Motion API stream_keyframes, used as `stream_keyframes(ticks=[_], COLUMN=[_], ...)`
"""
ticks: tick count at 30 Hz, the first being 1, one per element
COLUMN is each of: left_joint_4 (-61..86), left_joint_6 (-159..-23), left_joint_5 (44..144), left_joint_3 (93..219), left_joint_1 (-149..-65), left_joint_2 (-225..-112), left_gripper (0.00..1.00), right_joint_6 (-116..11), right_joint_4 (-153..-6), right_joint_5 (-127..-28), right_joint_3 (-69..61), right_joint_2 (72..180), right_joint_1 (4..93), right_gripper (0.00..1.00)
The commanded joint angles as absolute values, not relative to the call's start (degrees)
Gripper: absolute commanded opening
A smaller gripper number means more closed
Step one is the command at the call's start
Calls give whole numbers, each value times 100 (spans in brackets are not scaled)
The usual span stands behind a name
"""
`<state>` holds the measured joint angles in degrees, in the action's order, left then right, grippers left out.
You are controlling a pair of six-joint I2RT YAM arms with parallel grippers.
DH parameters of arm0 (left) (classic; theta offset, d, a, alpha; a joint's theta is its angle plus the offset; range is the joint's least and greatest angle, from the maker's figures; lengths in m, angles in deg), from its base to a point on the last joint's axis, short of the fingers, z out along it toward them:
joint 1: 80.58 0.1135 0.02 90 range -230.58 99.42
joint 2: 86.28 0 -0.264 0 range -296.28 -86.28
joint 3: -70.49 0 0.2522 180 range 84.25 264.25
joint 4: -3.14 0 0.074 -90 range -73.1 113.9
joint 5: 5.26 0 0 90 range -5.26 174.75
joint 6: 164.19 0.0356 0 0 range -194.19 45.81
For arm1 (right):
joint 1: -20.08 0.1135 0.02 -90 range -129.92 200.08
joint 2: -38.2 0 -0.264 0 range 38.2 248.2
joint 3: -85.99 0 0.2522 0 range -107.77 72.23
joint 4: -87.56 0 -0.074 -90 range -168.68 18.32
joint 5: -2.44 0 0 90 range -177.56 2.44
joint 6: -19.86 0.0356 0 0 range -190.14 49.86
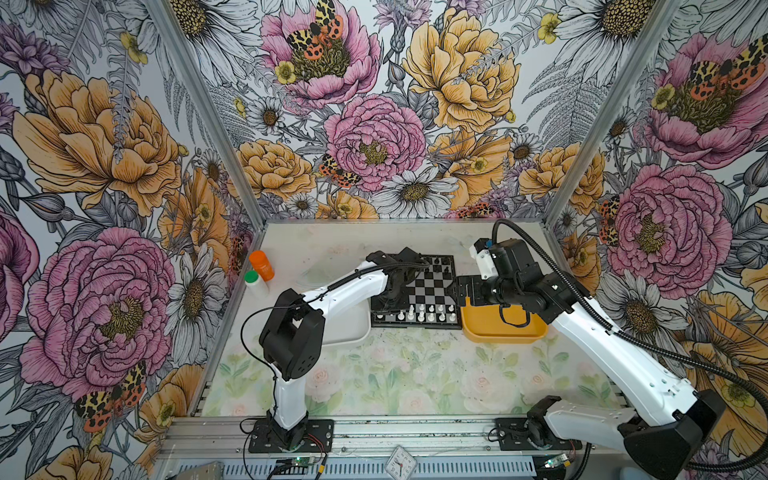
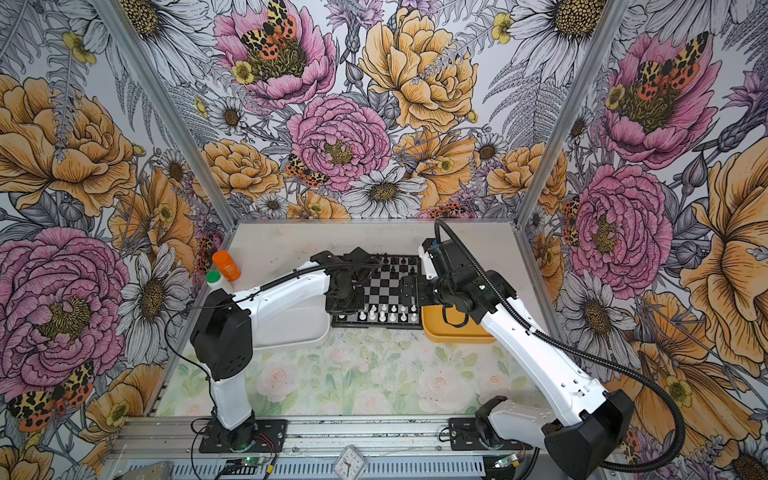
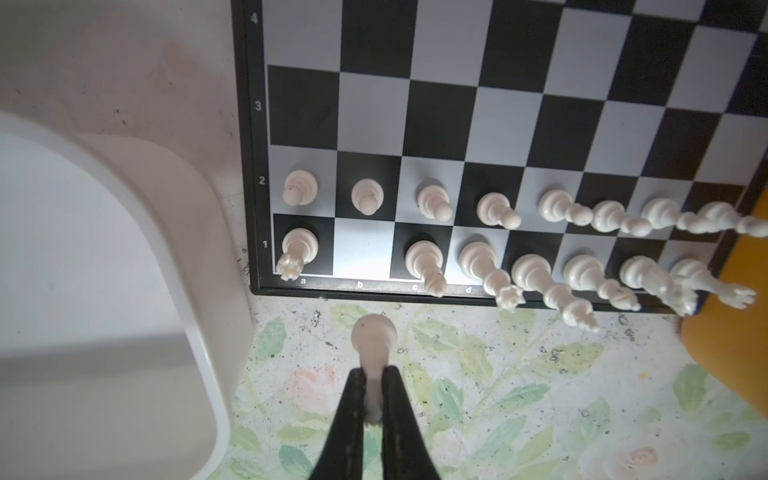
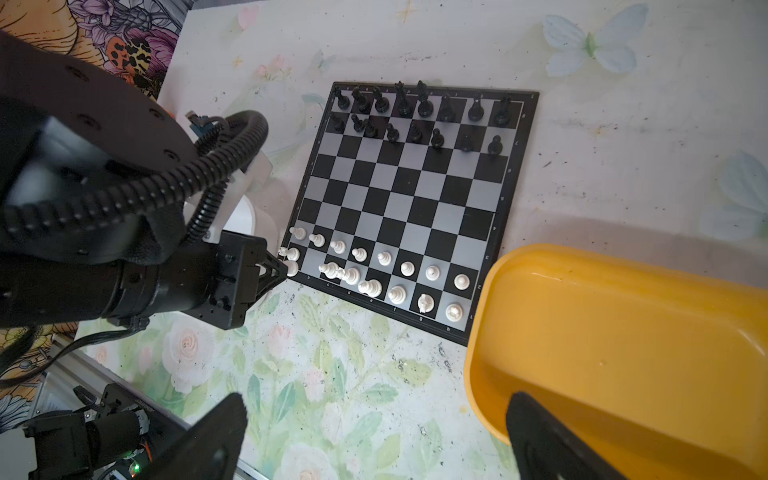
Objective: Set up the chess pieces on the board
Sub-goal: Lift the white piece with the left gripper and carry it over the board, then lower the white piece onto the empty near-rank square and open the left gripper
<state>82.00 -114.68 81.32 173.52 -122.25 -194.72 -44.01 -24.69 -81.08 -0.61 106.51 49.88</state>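
Our left claw (image 3: 374, 376) is closed tight on a white chessman (image 3: 373, 338). It pinches the upper part, so the round base points down and is free. The head is hidden between the fingers (image 3: 349, 415), so we cannot name the piece for sure.

We judge it tiny, light, stiff and smooth. There is little to hold, so it can pivot or slip in a pinch. The narrow waist above the base is the sensible grip, as here.

It hangs just off the near rim of the board (image 3: 245, 166), opposite the one bare square (image 3: 361, 253) of the first rank. That square lies between the corner rook (image 3: 299, 245) and a bishop (image 3: 424, 257). These neighbours stand close, so we think setting it down calls for a straight descent.

In both top views the board sits near mid-frame, with the white tray (image 1: 349, 332) to its left and the yellow tray (image 1: 486, 328) to its right. The white pawns (image 3: 368, 195) fill the second row and the black chessmen (image 4: 415, 112) the two far rows.

Our right claw (image 4: 376, 401) stands wide open and empty, over the worktop (image 4: 332, 374) beside the yellow tray.
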Motion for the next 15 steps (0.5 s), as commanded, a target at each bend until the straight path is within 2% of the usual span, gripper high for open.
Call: stream_keyframes(ticks=[1, 15], left_joint_4=[7954, 7663], left_joint_6=[-11480, -11383], left_joint_5=[8052, 8158], left_joint_3=[17242, 16942], left_joint_1=[-12200, -12040], left_joint_2=[-19480, -19718], left_gripper=[0, 0], right_joint_6=[-4290, -4290], right_joint_4=[-2336, -2295], right_joint_5=[-8284, -8352], right_joint_3=[-37, -125], right_joint_2=[10518, 10655], right_joint_1=[5023, 5029], right_gripper=[100, 100])
